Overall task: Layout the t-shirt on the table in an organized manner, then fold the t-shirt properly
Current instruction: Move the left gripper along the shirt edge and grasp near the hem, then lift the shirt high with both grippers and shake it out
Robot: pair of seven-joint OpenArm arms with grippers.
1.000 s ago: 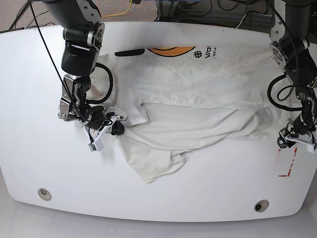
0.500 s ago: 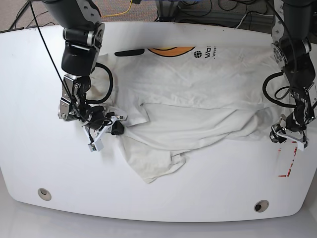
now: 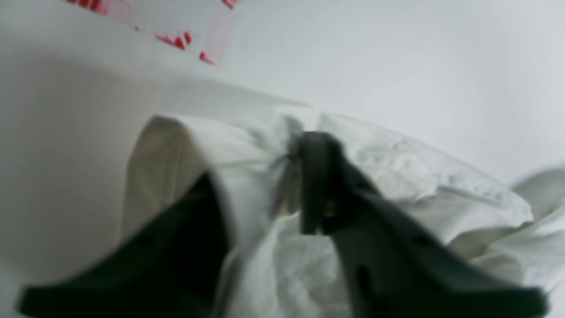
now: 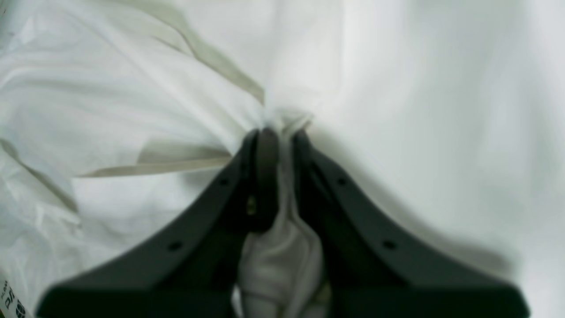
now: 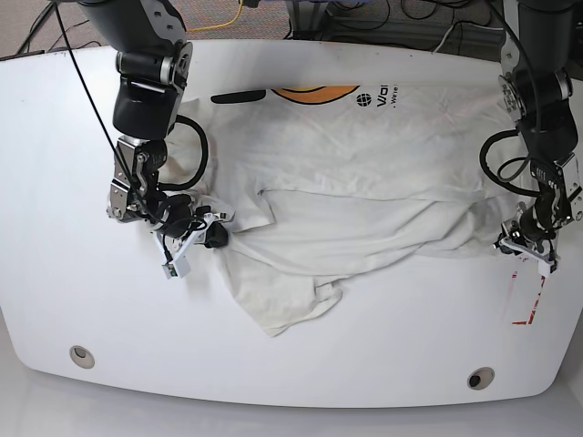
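White glossy tabletop [image 5: 55, 182] carries the t-shirt [image 5: 364, 182], which lies spread across the far half but rumpled, its lower portion bunched and one flap [image 5: 291, 309] trailing toward the near edge. A red tape mark [image 5: 526, 309] sits near the left arm's end of the shirt.

Right claw [image 4: 282, 132]: clamped narrow on a pinch of fabric at the shirt's edge. Left claw [image 3: 265, 176]: fabric is gathered between its fingers, which stand partly apart; whether the grip is firm cannot be told.

Judged step: laying out, not yet folding. With both ends in hand, the next move calls for drawing the claws apart and toward the near side, tensioning the cloth evenly to flatten the bunched hem without dragging the printed end off the tabletop.
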